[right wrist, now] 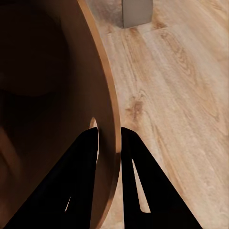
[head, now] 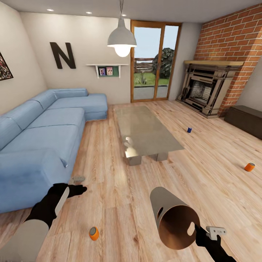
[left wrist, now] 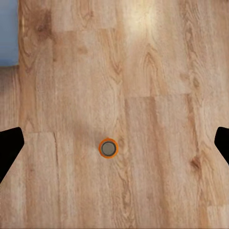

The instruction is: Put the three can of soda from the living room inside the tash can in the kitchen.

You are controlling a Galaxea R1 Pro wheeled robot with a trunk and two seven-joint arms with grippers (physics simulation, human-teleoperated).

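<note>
All three soda cans sit on the living-room floor, none binned: an orange can [head: 94, 233] under the spread-fingered left gripper [head: 77, 184]; a blue can [head: 189, 129]; another orange one [head: 249, 167]; the right gripper [right wrist: 110, 138] pinches the trash can [head: 174, 217] rim

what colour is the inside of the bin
Copper-brown inside the trash can, clearest in the head view.

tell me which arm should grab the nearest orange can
Left. Its gripper hangs open directly above the orange can standing on the floor, while the right gripper is shut on the bin's rim.
</note>
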